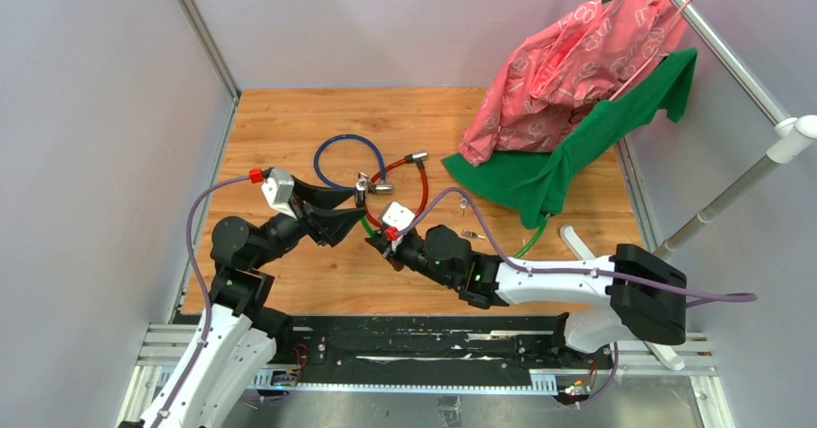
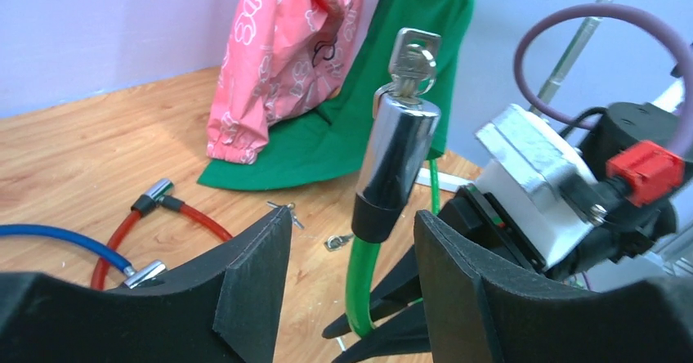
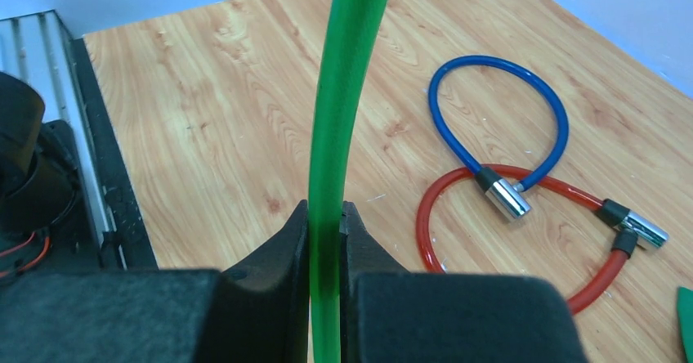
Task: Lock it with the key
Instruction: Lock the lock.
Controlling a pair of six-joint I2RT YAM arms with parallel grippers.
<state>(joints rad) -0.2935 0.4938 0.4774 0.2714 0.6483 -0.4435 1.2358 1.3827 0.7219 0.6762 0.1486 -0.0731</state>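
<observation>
Two hands: your right hand (image 3: 325,236) pinches the green cable (image 3: 342,77), centre frame; your left hand (image 2: 353,253) stands spread, the key (image 2: 413,56) upper centre.

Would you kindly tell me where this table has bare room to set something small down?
Bare wood on the table runs along the back wall, beyond the blue cable and left of the pink garment, and along the near edge between the arms. The middle is crowded: red cable, loose keys, and the left claw and right claw at the green cable.
</observation>
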